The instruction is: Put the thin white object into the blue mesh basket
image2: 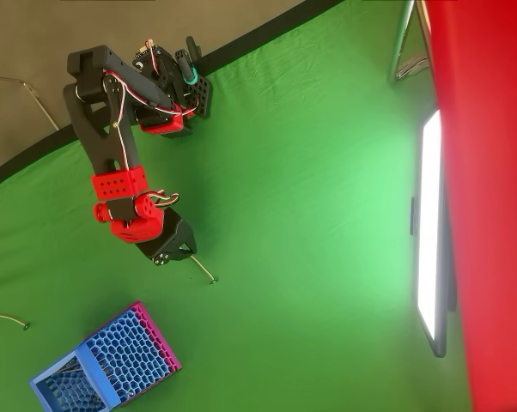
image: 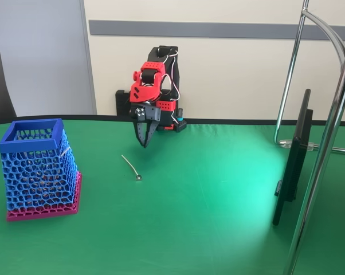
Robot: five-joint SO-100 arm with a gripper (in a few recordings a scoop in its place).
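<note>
1. Arm: the red and black five-joint arm [image: 152,86] stood at the far edge of the green cloth-covered table [image: 218,195], folded at the elbow, forearm reaching out over the cloth, wrist bent steeply downward.
2. Gripper: the black two-finger gripper [image: 144,141] pointed down at the table in the fixed view, tips held above the cloth and touching nothing. The fingers met at a narrow point, drawn together or nearly so, with nothing between them. In the overhead view the gripper [image2: 179,254] sat at the end of the red wrist.
3. Object: the thin white object, a slender, slightly curved whitish stick with a small round knob at one end [image: 131,167], lay flat on the cloth just beside the gripper, on the near side of its tips in the fixed view, not touching them.
4. Axis: in the overhead view the stick [image2: 204,271] ran diagonally from just under the gripper tip down and right, knob at the end farther from the gripper. In the fixed view the knob end lay nearer the table's front edge.
5. Basket: the blue mesh basket of web-like plastic lattice with a solid square rim and magenta base [image: 39,169] stood upright towards the table's left edge in the fixed view, well apart from stick and gripper; the overhead view showed the basket [image2: 112,360].
</note>
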